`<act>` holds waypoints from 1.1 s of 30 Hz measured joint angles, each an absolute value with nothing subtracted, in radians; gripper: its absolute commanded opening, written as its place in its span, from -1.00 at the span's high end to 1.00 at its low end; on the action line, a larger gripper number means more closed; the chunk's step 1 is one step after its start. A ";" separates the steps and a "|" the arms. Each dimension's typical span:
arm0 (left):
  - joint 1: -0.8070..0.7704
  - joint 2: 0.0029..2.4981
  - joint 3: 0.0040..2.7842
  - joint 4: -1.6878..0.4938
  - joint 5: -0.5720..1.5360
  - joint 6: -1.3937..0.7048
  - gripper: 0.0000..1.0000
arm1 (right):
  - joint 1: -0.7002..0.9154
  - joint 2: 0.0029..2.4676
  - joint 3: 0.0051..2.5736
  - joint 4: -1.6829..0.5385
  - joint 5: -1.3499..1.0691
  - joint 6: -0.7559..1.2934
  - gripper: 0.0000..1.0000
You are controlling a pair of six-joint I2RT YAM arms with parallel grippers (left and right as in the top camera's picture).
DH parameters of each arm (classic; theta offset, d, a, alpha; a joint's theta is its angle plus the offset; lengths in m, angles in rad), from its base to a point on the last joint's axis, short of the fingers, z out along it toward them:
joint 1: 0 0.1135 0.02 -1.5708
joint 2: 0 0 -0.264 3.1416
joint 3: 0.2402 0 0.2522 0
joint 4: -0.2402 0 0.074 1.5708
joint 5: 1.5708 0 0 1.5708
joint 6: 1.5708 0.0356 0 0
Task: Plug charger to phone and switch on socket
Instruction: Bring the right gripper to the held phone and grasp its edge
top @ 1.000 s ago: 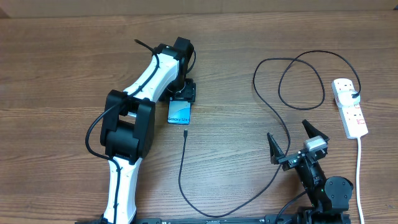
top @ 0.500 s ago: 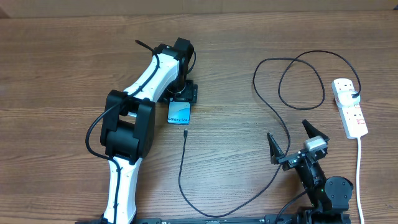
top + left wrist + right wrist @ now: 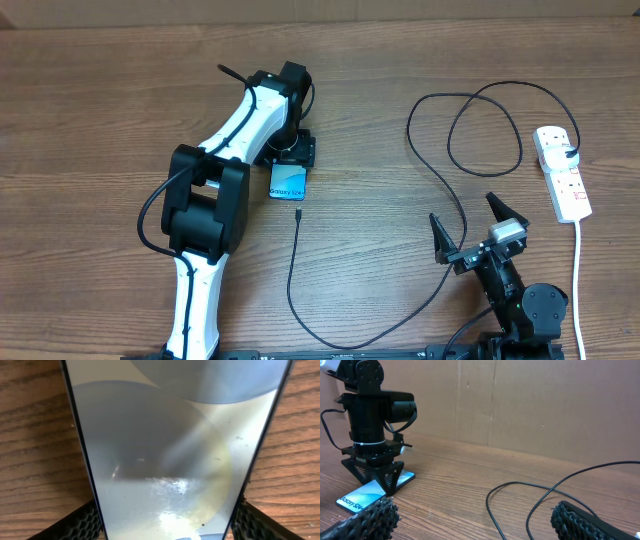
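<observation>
Nothing has visibly shifted since the earlier frame. Nearest you, the right end effector [image 3: 461, 210] stands wide and empty. Farther left, the tip of the charger [image 3: 291, 270] lies just short of the phone [image 3: 288, 182], which the left end effector [image 3: 164, 522] clamps edgewise on the worktop [image 3: 100, 100]. Far right, the socket [image 3: 562, 172] awaits switching. Plugging is pending: you must seat the tip squarely.

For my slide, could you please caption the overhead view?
Left gripper grips the phone; the charger lies unconnected beside it.
</observation>
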State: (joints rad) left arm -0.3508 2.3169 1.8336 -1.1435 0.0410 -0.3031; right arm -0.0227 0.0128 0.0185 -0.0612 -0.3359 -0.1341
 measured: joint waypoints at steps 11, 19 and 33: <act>-0.352 2.317 1.834 -1.144 0.041 -0.303 0.12 | -0.023 0.013 0.018 -0.061 -0.336 -0.134 -1.00; -0.352 2.323 1.858 -1.191 0.053 -0.304 0.12 | -0.023 0.013 0.019 -0.061 -0.336 -0.134 -1.00; -0.352 2.326 1.922 -1.275 0.125 -0.304 0.07 | -0.022 0.013 0.019 -0.061 -0.336 -0.134 -1.00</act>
State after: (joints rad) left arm -0.3515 2.3260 1.9217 -1.2755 0.1253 -0.3042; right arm -0.0223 0.0128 0.0185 -0.0612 -0.3359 -0.1337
